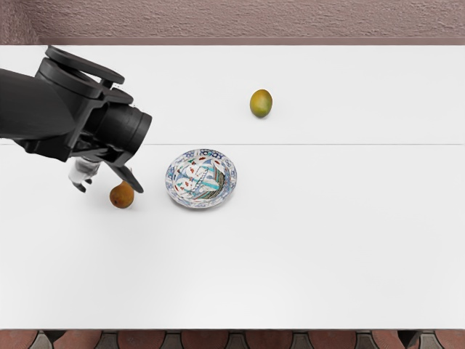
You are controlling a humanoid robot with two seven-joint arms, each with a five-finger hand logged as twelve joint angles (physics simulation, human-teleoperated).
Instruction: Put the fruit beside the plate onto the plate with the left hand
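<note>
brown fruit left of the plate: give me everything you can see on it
The brown-orange fruit is small and roundish with matte skin, darker on its upper side. It lies whole on the white table, just left of the patterned plate with a clear gap between them. The left hand hangs right over its upper right edge. Whether it touches the fruit cannot be told from this view.

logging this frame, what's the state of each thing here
brown fruit: lying on the table, left of the plate, not on it
plate: upright, nothing on it
green fruit: lying on the table, apart, beyond the plate
left hand: low, right at the brown fruit; grasp cannot be told
right hand: not in view
</note>
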